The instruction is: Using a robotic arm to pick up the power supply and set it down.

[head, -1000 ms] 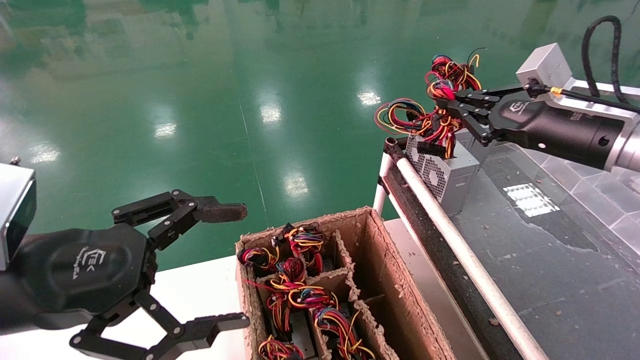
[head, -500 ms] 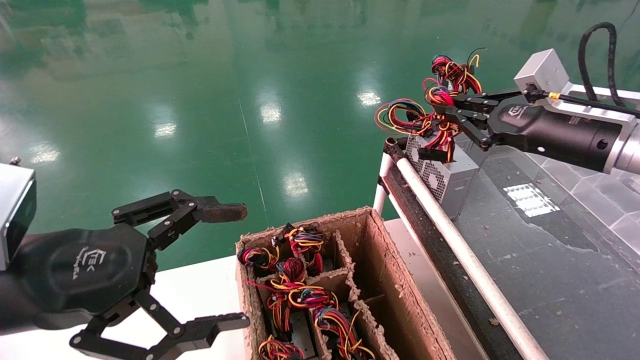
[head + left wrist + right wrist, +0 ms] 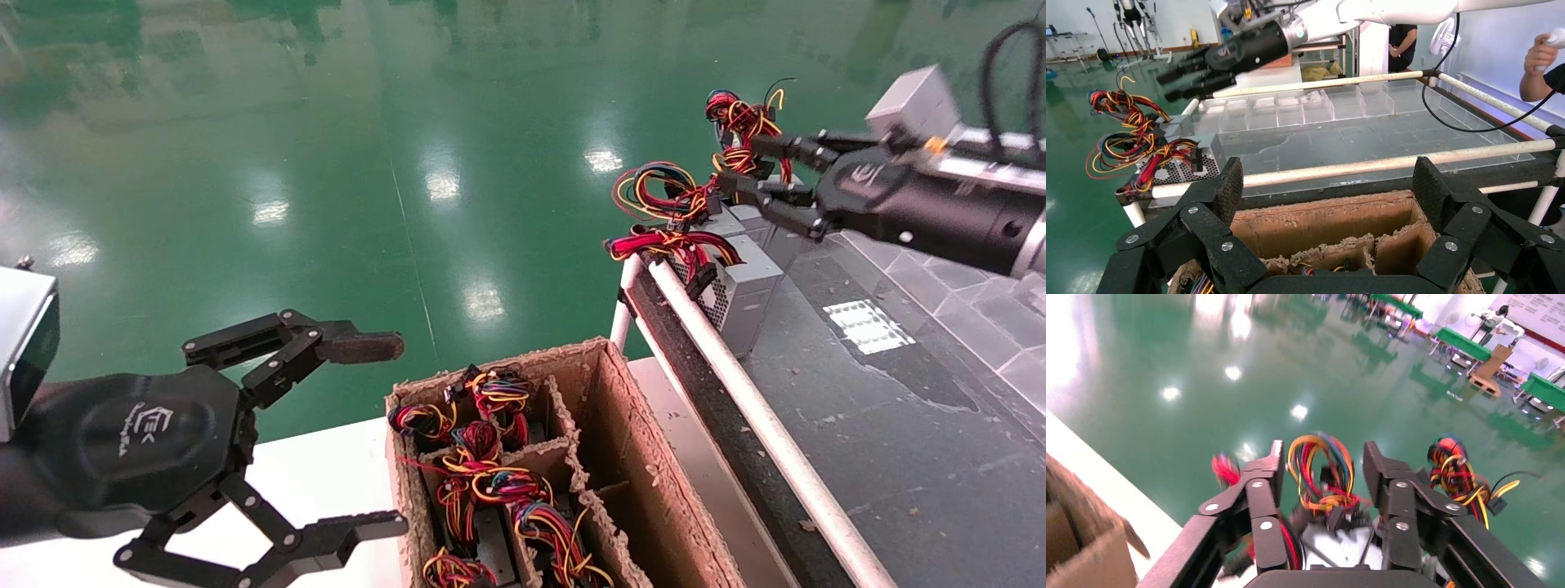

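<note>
Head view: right black linkage-fingered gripper (image 3: 739, 169) hangs at the far corner of the dark conveyor counter (image 3: 882, 392), jaws apart, nothing clamped, tips among the wire loops. Small grey metal power supply box with perforated vent face (image 3: 735, 290) sits on the counter just inside the white rail tube (image 3: 735, 392), its red, yellow and black wire bundle (image 3: 666, 241) spilling over the rail end. More grey units with wire bundles (image 3: 739, 114) stand behind it, just beside the gripper.

Left black linkage-fingered gripper (image 3: 359, 433) is parked high over the white counter edge (image 3: 327, 474), jaws wide apart, holding nothing, beside the brown cardboard divider box (image 3: 629, 441). Left-hand cells of the box hold further wired units (image 3: 490, 482); right-hand cells look bare.

Right wrist view: fingers (image 3: 1257, 502) spread on either side of a coloured wire loop (image 3: 1321, 471), not pinching it.

Left wrist view: same power supply (image 3: 1190, 165) on the counter corner, right gripper (image 3: 1177, 82) above it, apart from the box.
</note>
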Motion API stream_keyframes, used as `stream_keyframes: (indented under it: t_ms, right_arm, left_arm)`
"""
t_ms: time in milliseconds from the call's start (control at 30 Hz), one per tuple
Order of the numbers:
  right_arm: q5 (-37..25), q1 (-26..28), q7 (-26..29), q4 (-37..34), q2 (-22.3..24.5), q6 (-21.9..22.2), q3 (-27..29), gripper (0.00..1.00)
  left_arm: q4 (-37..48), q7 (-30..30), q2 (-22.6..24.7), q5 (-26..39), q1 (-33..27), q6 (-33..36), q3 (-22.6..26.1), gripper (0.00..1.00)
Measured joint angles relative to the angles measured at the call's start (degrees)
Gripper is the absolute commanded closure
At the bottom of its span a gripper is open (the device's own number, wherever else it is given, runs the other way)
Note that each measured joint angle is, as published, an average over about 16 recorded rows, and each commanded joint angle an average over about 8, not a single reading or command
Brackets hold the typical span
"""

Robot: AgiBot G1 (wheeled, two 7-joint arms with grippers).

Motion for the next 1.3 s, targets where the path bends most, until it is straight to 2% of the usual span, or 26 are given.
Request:
stream_keyframes:
  t_ms: [200, 400, 1067, 1100, 1300]
  right_arm:
    - [3.19, -0.51, 2.72, 0.44, 1.07, -2.38, 1.89, 0.0]
    - [5.83, -2.95, 5.88, 4.46, 2.46, -3.94, 3.09, 0.0]
    - [12.15, -15.98, 16.62, 27.86, 8.2, -6.12, 4.57, 0.0]
    - [12.46, -16.65, 17.17, 29.06, 8.49, -6.23, 4.64, 0.0]
    - [14.35, -20.6, 20.4, 36.16, 10.22, -6.87, 5.07, 0.0]
  left_arm:
    - [0.02, 0.01, 0.0, -0.01, 0.0, 0.0, 0.01, 0.0]
    - [0.04, 0.03, -0.01, -0.02, -0.01, 0.0, 0.02, 0.0]
    - [0.06, 0.05, -0.02, -0.05, -0.03, -0.01, 0.07, 0.0]
    - [0.06, 0.05, -0.02, -0.05, -0.03, -0.01, 0.07, 0.08]
    - [0.06, 0.06, -0.03, -0.06, -0.03, -0.01, 0.08, 0.08]
